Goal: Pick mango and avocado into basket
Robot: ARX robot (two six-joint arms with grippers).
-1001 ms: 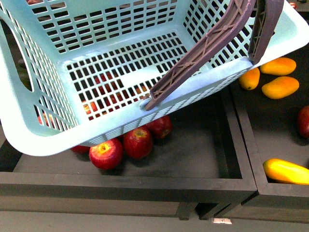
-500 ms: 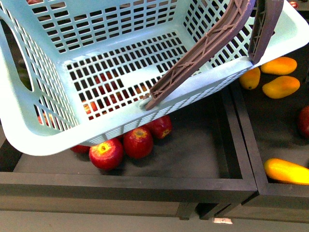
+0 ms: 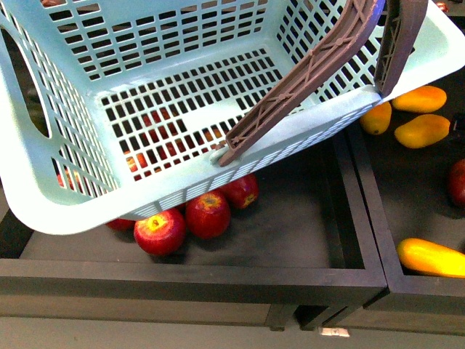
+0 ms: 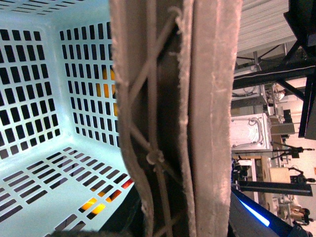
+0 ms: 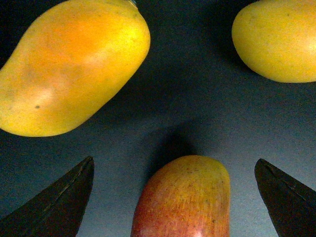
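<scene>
Under the near rim of the basket (image 3: 73, 218), three red apples (image 3: 208, 213) lie on the dark floor of a black wooden crate (image 3: 218, 280), and more red shows through the basket's slotted floor. The light turquoise basket hangs tilted over this apple compartment and fills most of the front view. Its brown-grey handles (image 3: 312, 65) cross its right corner, and nothing lies inside it. Right of the basket, past a crate divider (image 3: 370, 211), three yellow mangoes (image 3: 421, 131) lie close together near the basket's right corner. A fourth yellow mango (image 3: 430, 258) lies nearer the camera. The mango (image 3: 457, 182), dark red, lies between them at the picture's right edge, well apart from the basket. In the right wrist view the right gripper (image 5: 174, 195) stands wide open over the mango's red-to-orange end. One dark fingertip (image 5: 59, 197) shows on each side of the fruit, and neither touches it. Two yellow mangoes lie just beyond it on the dark floor, one large (image 5: 69, 64) and one partly cut off by the frame (image 5: 276, 39). The left wrist view is filled by a basket handle seen very close, with the basket's slotted wall beside it and orange showing through some slots. The left gripper holds the basket by this handle.
</scene>
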